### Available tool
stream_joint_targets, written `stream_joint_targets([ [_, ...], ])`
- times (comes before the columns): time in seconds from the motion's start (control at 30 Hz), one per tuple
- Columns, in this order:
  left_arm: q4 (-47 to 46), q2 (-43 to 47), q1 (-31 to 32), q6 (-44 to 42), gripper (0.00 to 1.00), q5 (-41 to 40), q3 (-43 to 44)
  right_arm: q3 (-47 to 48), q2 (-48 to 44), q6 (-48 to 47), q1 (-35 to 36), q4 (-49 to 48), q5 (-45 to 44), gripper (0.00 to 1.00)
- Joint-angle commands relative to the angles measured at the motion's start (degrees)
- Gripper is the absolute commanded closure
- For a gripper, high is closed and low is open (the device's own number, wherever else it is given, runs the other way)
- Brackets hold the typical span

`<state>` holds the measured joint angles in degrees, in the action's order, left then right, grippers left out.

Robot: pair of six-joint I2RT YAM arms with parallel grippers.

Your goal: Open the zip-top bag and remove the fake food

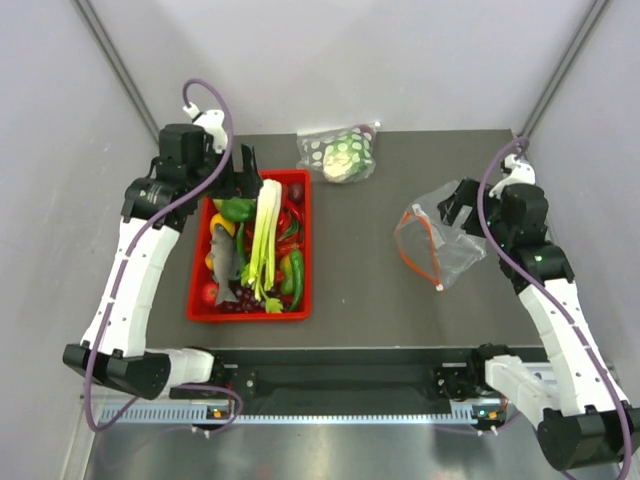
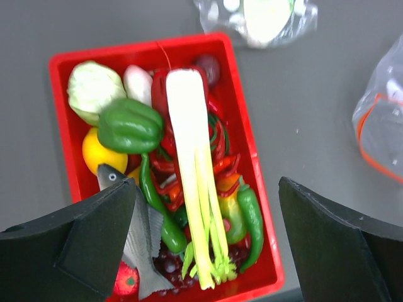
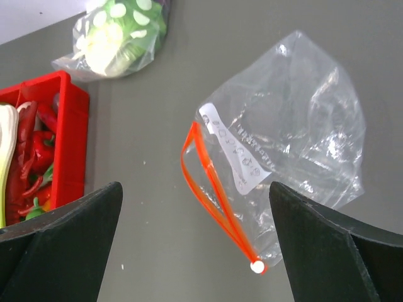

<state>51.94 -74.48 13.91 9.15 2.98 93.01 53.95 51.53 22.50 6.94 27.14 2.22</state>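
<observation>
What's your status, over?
Left hand open, right hand open, both empty. Zip-top bag open, empty. Celery stalk, fish in red bin. Nothing blocking.

The white label (image 3: 236,153) on the zip-top bag (image 3: 305,126) bears print too blurred to read.

The zip-top bag (image 3: 296,126) near the table's right edge is thin clear plastic, crinkled and shiny, with a smooth orange-red zip strip (image 3: 211,189) and a white, paper-like label (image 3: 236,154). The table (image 1: 360,280) is matt dark grey, while the red bin (image 2: 138,49), the celery stalk (image 2: 189,145) and the green pepper (image 2: 129,126) are smooth glossy plastic, and the grey fish (image 2: 145,251) is duller. My fingers (image 3: 56,251) are matt black.
</observation>
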Motion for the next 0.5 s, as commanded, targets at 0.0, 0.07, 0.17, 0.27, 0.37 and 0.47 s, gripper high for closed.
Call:
stream_joint_targets([
  [0.0,-1.6,1.1,-0.2,3.0,0.01,-2.4,2.3,6.4,0.4,-2.8,-0.8,2.5,-1.5,0.0],
  [0.07,-1.5,1.6,-0.2,4.0,0.01,-4.3,1.8,8.1,1.6,-4.1,-0.8,3.4,-1.9,0.0],
  [0.17,-0.4,2.1,-0.2,5.7,0.01,-7.3,1.6,10.4,2.6,-5.4,-0.8,4.7,-2.0,0.0],
  [0.27,-0.1,2.7,-0.2,6.1,0.01,-10.5,0.7,10.9,2.8,-6.0,-0.7,4.9,-1.8,0.0],
  [0.37,0.4,2.7,-0.2,6.6,0.01,-11.2,0.5,11.1,2.8,-6.6,-0.8,4.8,-1.4,0.0],
  [0.47,0.4,2.7,-0.2,8.3,0.01,-10.4,0.3,11.1,2.5,-7.6,-0.8,5.0,-1.1,0.0],
])
